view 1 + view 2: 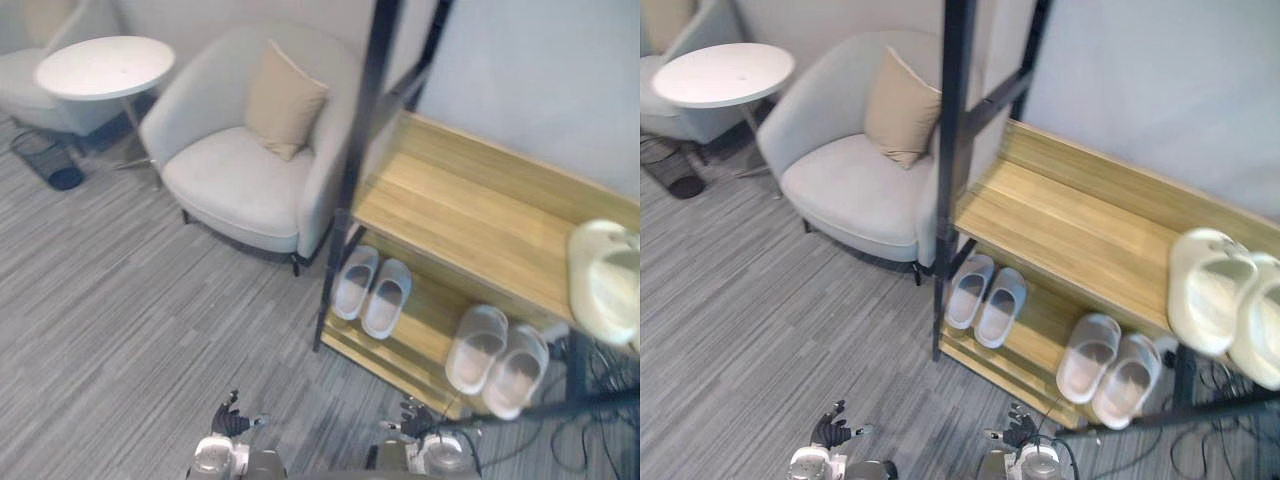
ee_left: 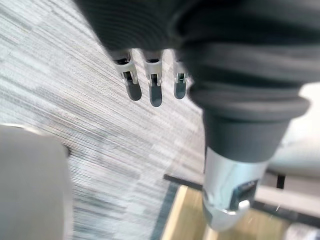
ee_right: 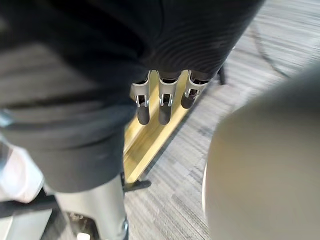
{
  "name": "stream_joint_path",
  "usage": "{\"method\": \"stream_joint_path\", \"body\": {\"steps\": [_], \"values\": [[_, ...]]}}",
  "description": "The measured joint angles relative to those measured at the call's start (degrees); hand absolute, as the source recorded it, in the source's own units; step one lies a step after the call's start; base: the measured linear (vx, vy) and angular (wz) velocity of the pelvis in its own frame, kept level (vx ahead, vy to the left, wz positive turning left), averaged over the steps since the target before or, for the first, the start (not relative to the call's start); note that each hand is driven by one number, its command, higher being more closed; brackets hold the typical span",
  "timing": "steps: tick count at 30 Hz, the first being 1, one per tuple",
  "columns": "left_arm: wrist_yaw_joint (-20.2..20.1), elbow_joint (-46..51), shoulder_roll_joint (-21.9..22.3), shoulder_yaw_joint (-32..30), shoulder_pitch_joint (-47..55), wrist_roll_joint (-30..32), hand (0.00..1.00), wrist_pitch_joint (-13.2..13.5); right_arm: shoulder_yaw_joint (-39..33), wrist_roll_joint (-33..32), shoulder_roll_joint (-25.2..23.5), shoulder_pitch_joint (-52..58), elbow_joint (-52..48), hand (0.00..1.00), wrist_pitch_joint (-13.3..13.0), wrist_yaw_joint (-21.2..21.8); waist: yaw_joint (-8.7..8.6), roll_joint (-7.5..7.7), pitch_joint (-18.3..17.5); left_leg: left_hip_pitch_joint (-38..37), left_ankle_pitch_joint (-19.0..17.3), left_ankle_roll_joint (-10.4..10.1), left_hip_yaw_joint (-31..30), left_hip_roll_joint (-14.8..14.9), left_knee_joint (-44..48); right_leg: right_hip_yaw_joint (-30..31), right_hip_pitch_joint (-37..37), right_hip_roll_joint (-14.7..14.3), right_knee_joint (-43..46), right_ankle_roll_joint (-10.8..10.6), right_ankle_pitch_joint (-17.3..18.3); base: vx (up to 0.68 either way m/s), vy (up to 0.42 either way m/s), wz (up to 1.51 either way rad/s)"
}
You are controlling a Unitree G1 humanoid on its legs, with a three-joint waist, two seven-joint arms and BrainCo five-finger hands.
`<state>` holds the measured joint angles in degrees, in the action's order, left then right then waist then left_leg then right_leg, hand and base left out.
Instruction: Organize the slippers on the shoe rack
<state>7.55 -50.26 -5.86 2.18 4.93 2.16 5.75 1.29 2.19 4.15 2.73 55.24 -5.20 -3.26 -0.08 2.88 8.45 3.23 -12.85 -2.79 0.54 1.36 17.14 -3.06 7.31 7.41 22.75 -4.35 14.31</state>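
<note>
My left hand [image 1: 230, 420] and right hand [image 1: 415, 418] hang empty, fingers relaxed. Beyond the right hand, grey slippers [image 1: 384, 297] and pinkish slippers [image 1: 480, 348] line the shoe rack's [image 1: 470, 215] lower shelf; white slippers [image 1: 1210, 290] rest above. Little seems left.

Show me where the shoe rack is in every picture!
Left eye view: the shoe rack takes up the right side, beside the armchair.
Right eye view: again on the right side, beside the armchair.
Left wrist view: its wooden edge peeks out past the left hand.
Right wrist view: its yellow shelf runs past the right hand.
Shared landmark: the grey striped carpet.
</note>
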Motion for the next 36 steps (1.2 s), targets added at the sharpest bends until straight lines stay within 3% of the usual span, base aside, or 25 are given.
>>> {"method": "stream_joint_path", "body": {"steps": [3, 4, 8, 11, 13, 14, 15, 16, 17, 18, 19, 20, 21, 22, 23, 24, 25, 26, 27, 28, 31, 34, 36], "values": [[0.0, -1.8, 2.8, 0.1, -0.2, 0.0, 0.00, 0.1, -0.3, -0.1, 0.8, -0.3, 0.5, 0.00, 0.0, -0.2, 0.04, -3.48, -0.7, 0.4, 1.7, -1.9, -3.9, 1.1, -2.6, -6.2, -3.5, -0.4, -4.2, 0.9, -0.6, 0.08, -0.133, 0.84], [0.0, -2.1, 2.8, 0.0, -0.2, -0.1, 0.00, 0.1, -0.5, -0.1, 0.7, -0.3, 0.6, 0.00, 0.0, -0.2, 0.04, -3.63, -0.8, 0.4, 2.2, -2.1, -4.8, 1.2, -3.1, -7.4, -4.1, -0.5, -4.8, 1.0, -0.7, 0.06, -0.196, 1.12], [0.1, -2.3, 2.4, 0.0, -0.5, -0.1, 0.00, 0.1, -0.5, -0.2, 0.1, -0.5, 0.8, 0.00, -0.1, -0.2, 0.27, -2.81, -0.6, 0.6, 6.1, -3.4, -8.3, 1.7, -6.8, -14.6, -8.2, -1.6, -8.9, 2.3, -2.0, 0.02, -0.145, 0.86], [0.1, -2.7, 1.8, 0.1, -1.4, -0.2, 0.00, 0.1, -0.5, -0.2, -1.4, -0.7, 0.8, 0.00, -0.1, -0.3, 0.66, -1.14, 0.2, 1.0, 9.4, -3.0, -8.5, 1.7, -8.9, -17.3, -9.7, -1.9, -11.2, 2.9, -3.3, -0.05, -0.042, 0.66], [0.2, -2.7, 1.1, 1.0, -1.6, -0.2, 0.00, 0.1, -0.5, -0.1, -1.9, -1.1, 1.2, 0.00, -0.1, -0.7, 0.49, -0.61, 0.1, 2.8, 11.5, -1.1, -2.8, 1.6, -9.5, -20.2, -9.7, -0.7, -12.2, 3.1, -3.9, -0.10, 0.034, 0.59], [0.1, -2.8, 1.0, 1.4, -1.7, -0.2, 0.00, 0.1, -0.5, -0.1, -2.1, -1.5, 1.9, 0.00, -0.2, -0.8, 0.40, -0.73, 0.1, 3.1, 10.9, 2.0, 5.7, 2.4, -9.6, -22.0, -9.8, -0.1, -12.7, 3.1, -4.1, -0.08, 0.087, 0.56], [0.1, -3.1, 1.3, 1.6, -2.0, -0.2, 0.00, 0.0, -0.5, -0.1, -1.8, -1.5, 2.0, 0.00, -0.2, -0.9, 0.01, -0.98, 0.1, 3.8, 8.6, 3.4, 16.2, 4.5, -6.2, -24.2, -10.0, 0.2, -13.1, 3.0, -4.1, -0.09, 0.156, 1.01], [0.1, -3.5, 1.7, 1.6, -2.5, -0.2, 0.00, 0.0, -0.6, -0.1, -1.5, -1.7, 1.8, 0.00, -0.2, -1.4, -0.01, -1.20, 0.0, 4.7, 5.1, 6.7, 31.8, 8.8, 1.1, -28.4, -10.9, 1.5, -13.1, 2.6, -4.0, -0.05, 0.135, 0.94], [0.1, -3.5, 1.8, 1.6, -2.5, -0.2, 0.00, 0.0, -0.6, -0.1, -1.5, -1.6, 1.8, 0.00, -0.2, -1.4, -0.01, -1.36, -0.1, 4.6, 4.6, 7.1, 34.4, 9.5, 2.3, -29.2, -11.2, 1.7, -13.1, 2.4, -4.0, -0.06, 0.233, 1.33], [0.1, -3.8, 2.4, 1.6, -2.4, -0.2, 0.00, 0.0, -0.6, -0.1, -1.1, -1.3, 1.8, 0.00, -0.1, -1.5, -0.45, -1.68, -0.3, 4.7, 1.2, 7.7, 40.9, 11.4, 5.7, -32.8, -12.1, 2.3, -12.9, 0.9, -2.9, -0.02, 0.196, 1.18], [0.1, -4.0, 2.6, 1.6, -2.4, -0.2, 0.00, -0.1, -0.6, -0.1, -0.8, -1.4, 1.8, 0.00, -0.1, -1.4, -0.58, -2.78, -0.4, 4.8, -0.9, 6.7, 41.6, 11.5, 6.1, -34.4, -13.0, 2.4, -12.6, 0.2, -2.4, -0.01, 0.209, 1.25], [0.0, -4.0, 2.5, 1.4, -2.5, -0.2, 0.00, -0.1, -0.6, -0.1, -0.7, -1.6, 1.9, 0.00, 0.0, -1.5, -0.45, -2.70, -0.2, 4.9, -1.1, 6.1, 41.0, 10.9, 6.1, -34.7, -13.3, 2.5, -12.2, -0.7, -1.9, 0.02, 0.209, 1.14], [0.1, -4.0, 2.3, 1.1, -2.5, -0.2, 0.00, -0.2, -0.6, -0.1, -0.9, -1.6, 1.9, 0.00, 0.1, -1.4, 0.04, -2.34, -0.6, 5.6, -0.1, 6.2, 37.6, 6.7, 3.2, -33.7, -12.8, 3.3, -12.2, -1.3, -1.4, 0.01, 0.165, 0.87], [0.1, -4.0, 2.2, 1.1, -2.4, -0.2, 0.00, -0.2, -0.6, -0.1, -1.0, -1.6, 1.9, 0.00, 0.1, -1.4, 0.00, -2.15, -0.7, 5.6, 0.2, 6.4, 37.0, 5.8, 2.4, -33.7, -12.8, 3.6, -12.2, -1.4, -1.4, 0.02, 0.185, 1.19], [0.0, -4.4, 1.9, 1.1, -2.4, -0.2, 0.00, -0.3, -0.8, -0.1, -1.4, -1.6, 1.9, 0.00, 0.1, -1.3, -0.52, -1.82, -1.0, 5.6, 0.4, 6.6, 35.3, 2.9, -0.3, -33.6, -12.8, 4.8, -12.0, -1.6, -1.2, 0.07, 0.189, 1.17], [0.0, -4.7, 2.0, 1.0, -2.6, -0.2, 0.00, -0.4, -1.1, -0.1, -1.3, -1.8, 2.0, 0.00, 0.2, -1.2, -0.55, -1.78, -1.0, 5.3, 0.1, 7.0, 32.8, -0.3, -2.5, -32.6, -11.1, 7.6, -5.8, -2.1, -1.0, 0.09, 0.241, 1.10], [0.0, -4.7, 2.1, 1.0, -2.7, -0.2, 0.00, -0.4, -1.1, 0.0, -1.2, -2.0, 2.0, 0.00, 0.2, -1.2, -0.38, -2.05, -0.8, 5.0, 0.1, 7.1, 32.5, -0.8, -3.0, -32.0, -10.1, 8.4, -3.2, -2.2, -0.9, 0.12, 0.282, 0.68], [0.1, -5.4, 1.7, 1.0, -2.6, -0.2, 0.00, -0.6, -1.0, 0.0, -1.5, -3.1, 2.0, 0.00, 0.3, -1.0, -0.18, -3.28, -0.1, 3.5, 0.2, 7.8, 31.7, -2.1, -4.2, -28.4, -6.1, 10.7, 7.9, -1.5, -0.4, 0.09, 0.220, 0.21], [0.1, -5.7, 1.5, 1.0, -2.4, -0.2, 0.00, -0.9, -1.0, 0.0, -1.7, -3.3, 1.8, 0.00, 0.4, -0.8, -0.38, -3.54, 0.1, 2.6, 0.5, 8.3, 31.7, -2.3, -4.7, -26.3, -4.4, 11.0, 12.2, -1.1, -0.1, 0.18, 0.301, 0.32], [0.1, -5.7, 0.9, 1.1, -1.9, -0.7, 0.00, -1.3, -0.7, -0.1, -1.8, -3.9, 1.7, 0.00, 0.2, -0.2, -0.62, -3.77, 0.5, -0.4, 0.6, 8.5, 30.4, -3.2, -6.1, -20.9, -1.4, 9.6, 19.0, -1.5, 0.4, 0.17, 0.222, 0.40], [0.1, -5.5, 0.5, 1.1, -1.8, -1.3, 0.00, -1.1, -0.7, -0.1, -1.7, -4.3, 1.6, 0.00, 0.1, -0.2, -1.05, -4.48, 0.8, -3.6, 0.8, 8.3, 27.0, -3.5, -8.0, -17.4, 1.8, 5.8, 19.2, -1.0, 1.6, 0.19, 0.131, 0.62], [0.1, -5.5, 0.3, 1.1, -3.0, -1.2, 0.00, -1.1, -0.8, -0.6, -1.6, -4.7, 1.5, 0.00, -0.1, -0.2, -1.93, -3.53, 1.4, -6.0, 1.4, 8.5, 21.7, -5.1, -11.2, -13.0, 6.4, 2.9, 12.0, -1.1, 1.6, 0.17, 0.031, 0.83], [0.1, -5.7, 0.3, 1.2, -3.0, -1.2, 0.00, -1.1, -1.0, -0.6, -1.6, -4.8, 0.3, 0.00, 0.0, -0.2, -2.79, -3.04, 2.0, -8.7, 1.5, 8.4, 17.5, -6.3, -13.6, -8.7, 8.1, 0.8, 5.1, -0.6, -0.8, 0.23, -0.036, 1.02]]}}
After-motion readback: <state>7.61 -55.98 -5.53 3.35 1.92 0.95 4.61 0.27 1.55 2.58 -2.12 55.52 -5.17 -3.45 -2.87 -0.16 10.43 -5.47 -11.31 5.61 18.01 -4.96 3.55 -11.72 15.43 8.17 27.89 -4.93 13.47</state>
